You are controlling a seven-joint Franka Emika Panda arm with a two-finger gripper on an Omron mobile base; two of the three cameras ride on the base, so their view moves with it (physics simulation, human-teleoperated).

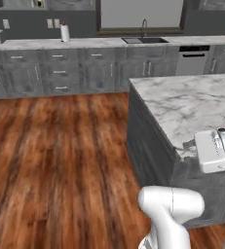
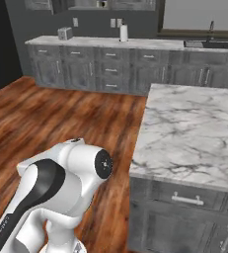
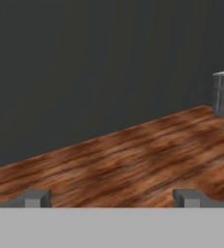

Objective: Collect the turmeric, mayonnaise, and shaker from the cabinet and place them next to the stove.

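The fingers [image 3: 111, 198] stood spread wide and empty, with only wood floor [image 3: 133, 160] and a dark wall ahead of them. No turmeric, mayonnaise or shaker could be made out, so the collecting apparently remained wholly undone, the cabinet not yet reached.

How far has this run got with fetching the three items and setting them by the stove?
Nothing looks done yet. The hand is open with nothing between its fingertips, pointed across bare wooden floor toward a dark wall. The marble island beside the robot carries none of the items, and the far counter shows a paper-towel roll and a toaster. Reaching the cabinet, all three pickups and all placements remain.
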